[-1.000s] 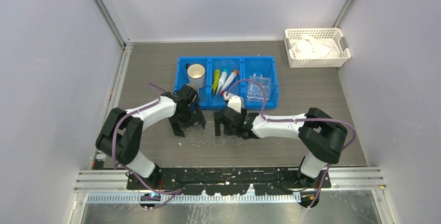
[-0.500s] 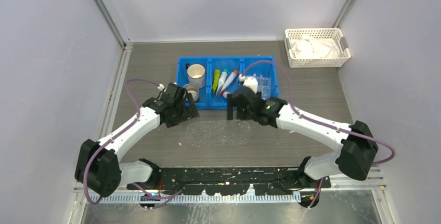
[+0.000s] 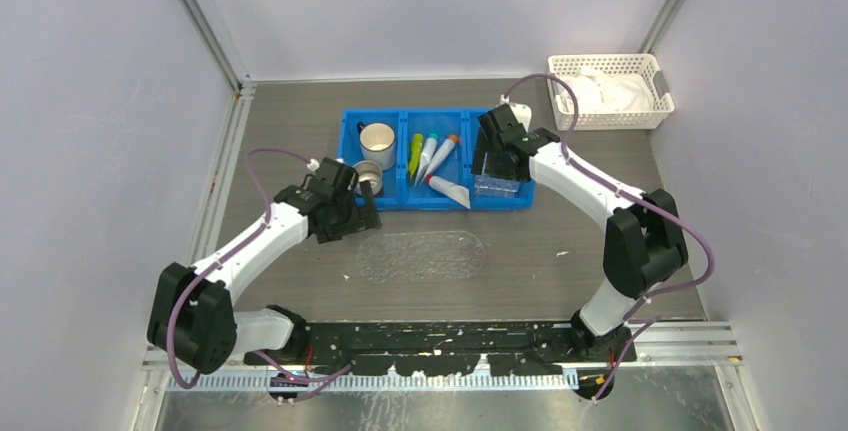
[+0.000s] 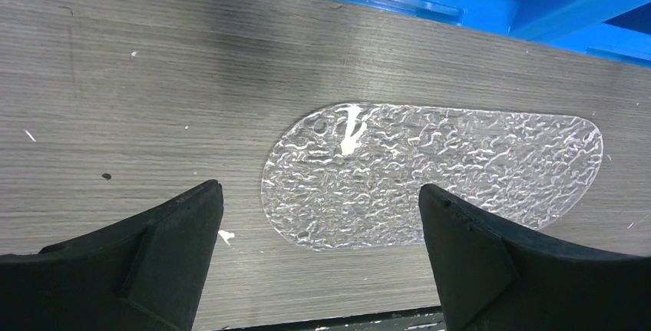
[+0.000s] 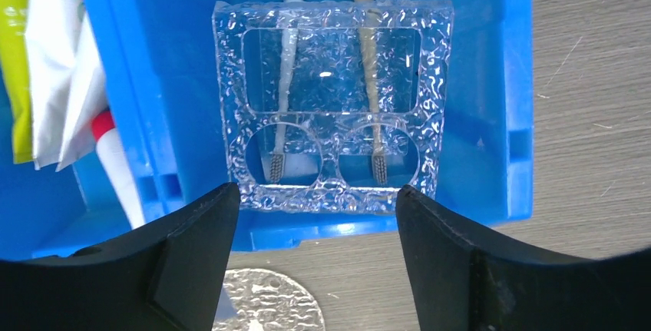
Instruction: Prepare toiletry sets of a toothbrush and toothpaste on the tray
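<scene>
Swung within the past second from low over the counter [image 3: 620, 251], at 6 o'clock of the blue bin [image 3: 400, 203], up to a perch above the bin's 3 o'clock compartment — the right end effector [image 5: 315, 190], fingers apart, just starting to narrow, clamped on nothing. Directly below, lying flat in that compartment: the tray [image 5: 332, 118], clear and pebbled, with one wide rectangular recess and two round ones, and two toothbrushes [image 5: 285, 77] showing through from underneath. No contact visible between either finger and the tray's rim. Eased a little toward 10 o'clock over the same second, then held there: the left end effector [image 4: 318, 187], spread wide and empty, hanging over bare counter with a clear oval mat [image 4: 460, 170] just off at its 4 o'clock. Left uncovered by both arms' departure, that mat, alone at the middle of the counter. Undisturbed in the bin's middle compartment: the toiletry sets [image 3: 428, 154], three wrapped packets side by side, plus a red-and-white tube [image 3: 452, 191] slanted across the 5 o'clock corner. Read as the opening of the job rather than any part of its finish — tray not yet out of the bin, nothing yet laid on it, no packet in hand. Probably a pinch on the tray's near rim next, then a lift clear of the bin wall; tricky, given a thin, slippery sheet lying flat over loose brushes and little edge to bite.
</scene>
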`<state>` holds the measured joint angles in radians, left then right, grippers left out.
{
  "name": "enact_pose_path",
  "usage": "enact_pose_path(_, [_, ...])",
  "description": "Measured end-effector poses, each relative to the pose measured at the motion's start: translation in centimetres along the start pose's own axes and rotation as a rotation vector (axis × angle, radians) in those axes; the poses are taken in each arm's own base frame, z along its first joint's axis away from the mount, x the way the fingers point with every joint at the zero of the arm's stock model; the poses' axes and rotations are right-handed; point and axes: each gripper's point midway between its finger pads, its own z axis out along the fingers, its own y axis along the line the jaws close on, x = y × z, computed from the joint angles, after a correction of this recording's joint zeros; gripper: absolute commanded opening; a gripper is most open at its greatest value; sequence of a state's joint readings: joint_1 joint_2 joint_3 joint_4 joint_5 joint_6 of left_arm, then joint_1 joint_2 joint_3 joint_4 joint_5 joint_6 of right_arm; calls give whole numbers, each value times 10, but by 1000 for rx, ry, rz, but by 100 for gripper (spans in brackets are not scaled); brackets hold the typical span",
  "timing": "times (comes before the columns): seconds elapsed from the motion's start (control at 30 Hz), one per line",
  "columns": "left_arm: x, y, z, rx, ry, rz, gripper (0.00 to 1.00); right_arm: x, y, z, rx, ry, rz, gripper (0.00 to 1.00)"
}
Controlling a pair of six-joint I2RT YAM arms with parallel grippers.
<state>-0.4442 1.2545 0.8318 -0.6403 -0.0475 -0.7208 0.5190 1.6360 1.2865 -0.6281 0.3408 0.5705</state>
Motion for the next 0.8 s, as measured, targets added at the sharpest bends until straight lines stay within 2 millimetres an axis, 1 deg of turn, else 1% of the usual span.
enact_pose_path(0.03, [0,0,0,-1,0,1,100,1,-1,4,6,8,-1,71])
enact_pose_path(0.07, [-1,1,0,0,-1,3,100,2,-2,7,10,16,-3,69])
enact_pose_path(0.33, [-4,2,-2,8,-10,9,100,6,1,18,17,42,-22,65])
enact_pose_path(0.53, [-4,3,-1,13,-7,0,100,-4,5,25,16,30,-22,58])
enact_pose_path(0.6, [-4,4,-1,12,-7,-3,100,-6,5,27,18,28,-21,54])
enact_pose_path(0.8, [-5,5,0,15,-9,-11,100,-14,-5,33,27,20,-1,53])
